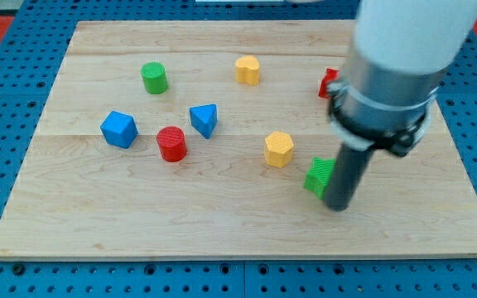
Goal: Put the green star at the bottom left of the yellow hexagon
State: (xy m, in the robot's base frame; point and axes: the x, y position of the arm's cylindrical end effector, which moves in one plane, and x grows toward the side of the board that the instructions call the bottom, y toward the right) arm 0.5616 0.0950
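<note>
My tip point(336, 207) sits on the counter point(139, 215), touching the green star's point(317, 175) right side, I think. The yellow hexagon point(278, 149) is just left of the star.

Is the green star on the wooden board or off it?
On it. The green star rests on the wooden board, right of the yellow hexagon, partly hidden by my tip.

Block count on the pale wooden worktop point(89, 215): eight.
- Green plastic: 2, cylinder point(154, 78) and star point(318, 175) (partly hidden).
- Yellow: 2, at point(248, 70) and point(278, 149).
- Blue: 2, cube point(119, 129) and wedge point(204, 119).
- Red: 2, cylinder point(171, 143) and one half hidden point(328, 83).
</note>
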